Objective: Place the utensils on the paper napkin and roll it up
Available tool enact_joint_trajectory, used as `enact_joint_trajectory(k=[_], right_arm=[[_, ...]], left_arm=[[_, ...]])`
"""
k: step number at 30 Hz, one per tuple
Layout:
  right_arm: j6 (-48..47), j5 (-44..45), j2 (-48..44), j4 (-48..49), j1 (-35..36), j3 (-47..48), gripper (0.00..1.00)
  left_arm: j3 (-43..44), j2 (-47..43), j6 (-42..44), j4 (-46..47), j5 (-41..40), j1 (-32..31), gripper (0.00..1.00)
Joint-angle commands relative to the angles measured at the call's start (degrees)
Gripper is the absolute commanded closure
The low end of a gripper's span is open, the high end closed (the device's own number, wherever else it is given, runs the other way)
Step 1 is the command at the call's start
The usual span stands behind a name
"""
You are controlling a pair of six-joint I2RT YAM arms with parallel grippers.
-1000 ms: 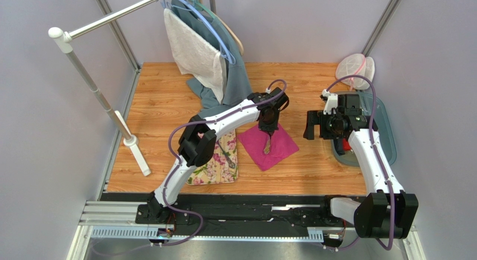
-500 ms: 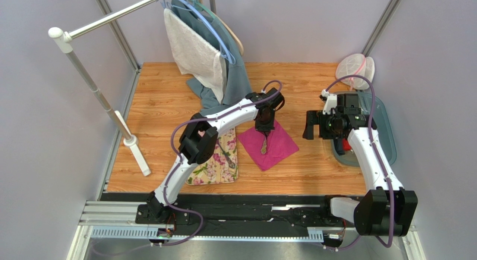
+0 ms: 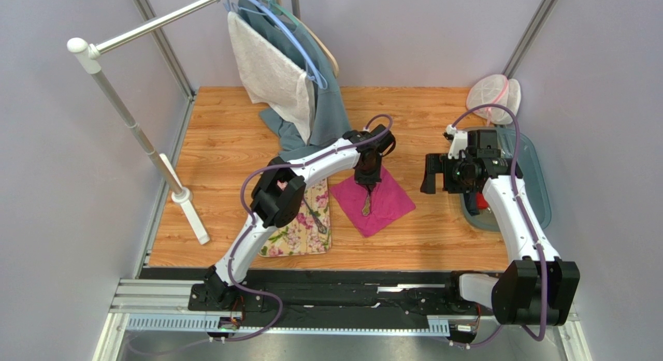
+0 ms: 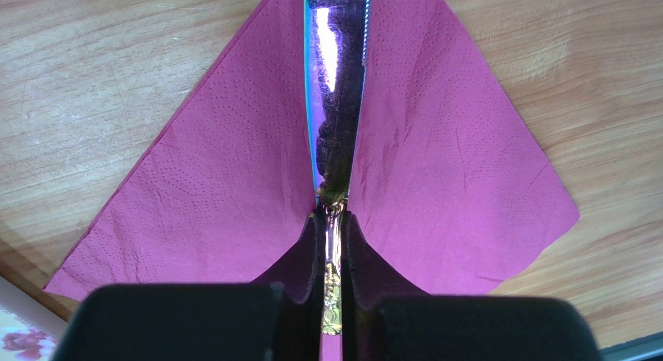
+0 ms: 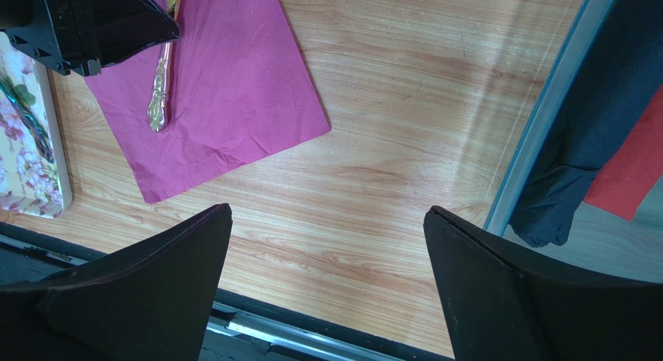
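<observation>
The magenta paper napkin [image 3: 387, 207] [image 4: 194, 206] [image 5: 233, 89] lies flat on the wooden table. My left gripper [image 3: 367, 182] [image 4: 332, 221] hangs over its middle, shut on the ornate handle of a silvery knife [image 4: 335, 105] [image 3: 366, 202] [image 5: 159, 97]. The knife's blade runs out over the napkin, low and along its diagonal. Another utensil [image 3: 315, 213] lies on the flowered mat. My right gripper [image 3: 430, 174] [image 5: 327, 213] stands open to the right of the napkin, above bare wood, with nothing between its fingers.
The flowered mat [image 3: 299, 227] [image 5: 27, 143] lies just left of the napkin. A grey-blue cloth on hangers [image 3: 327, 105] and a white rail stand [image 3: 132, 136] are at the back left. A bluish tray [image 3: 537, 182] [image 5: 545, 120] holding dark and red cloths sits right.
My left gripper has shifted a little to the left and down with the knife still in it. The right arm has barely moved.
</observation>
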Motion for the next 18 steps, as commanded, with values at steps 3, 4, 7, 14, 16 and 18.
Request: enact_joint_trajectory(k=[3, 4, 7, 14, 16, 18], right_arm=[[0.5, -0.3, 0.2, 1.7, -0.5, 2.8, 0.00], [0.4, -0.3, 0.2, 1.7, -0.5, 2.8, 0.00], [0.4, -0.4, 0.5, 1.6, -0.5, 2.8, 0.00], [0.5, -1.3, 0.9, 1.7, -0.5, 3.4, 0.00], [0.2, -1.5, 0.9, 1.4, -0.5, 4.1, 0.00], [-0.3, -1.6, 1.0, 1.0, -0.5, 5.1, 0.00]], left_arm=[[0.4, 0.7, -0.9, 0.6, 0.2, 0.3, 0.83], [0.4, 0.7, -0.8, 0.7, 0.2, 0.3, 0.82], [0.7, 0.5, -0.8, 0.6, 0.1, 0.3, 0.75], [4.4, -1.6, 1.8, 1.1, -2.5, 0.7, 0.59], [5.9, -3.2, 3.5, 1.3, -3.4, 1.0, 0.57], [6.3, -4.7, 5.0, 1.9, -3.5, 1.4, 0.56]])
